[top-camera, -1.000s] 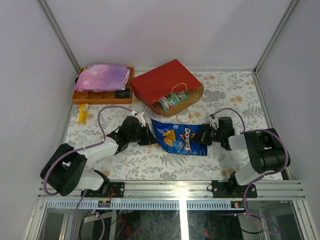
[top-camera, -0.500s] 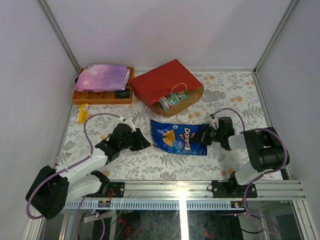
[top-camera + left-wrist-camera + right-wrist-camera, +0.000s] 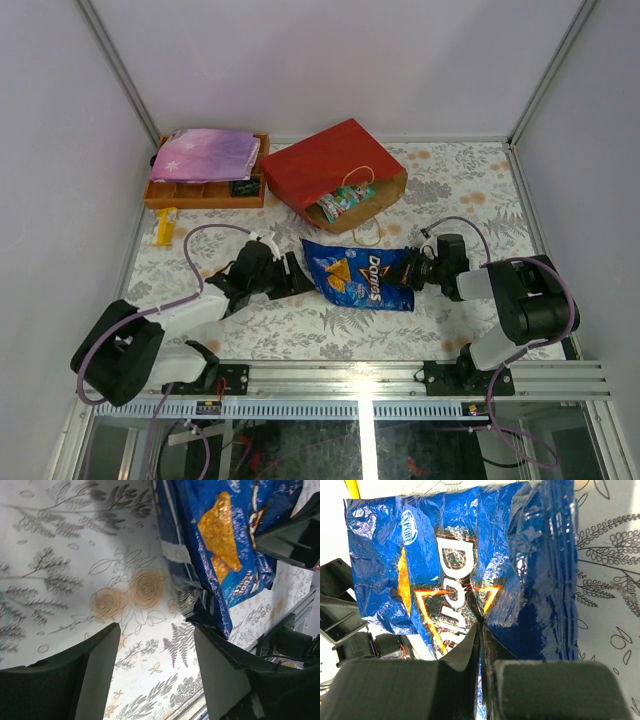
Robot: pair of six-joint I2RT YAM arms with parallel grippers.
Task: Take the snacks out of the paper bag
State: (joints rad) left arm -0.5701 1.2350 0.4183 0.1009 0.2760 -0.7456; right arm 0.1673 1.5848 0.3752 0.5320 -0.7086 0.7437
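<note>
Left gripper (image 3: 293,274): low over the table, forearm stretched flat, fingers spread, empty. The chip bag (image 3: 358,276) lies just beside it at 3 o'clock.
Right gripper (image 3: 413,270): fingers pressed together, pinching the chip bag's upper face by the logo.
Chip bag: flat on the table, long axis 9-to-3.
Paper bag (image 3: 320,165): on its side at 12 o'clock, mouth toward 5. Small packets (image 3: 343,201) sit in the mouth, and the free left arm seems best placed to reach them.
</note>
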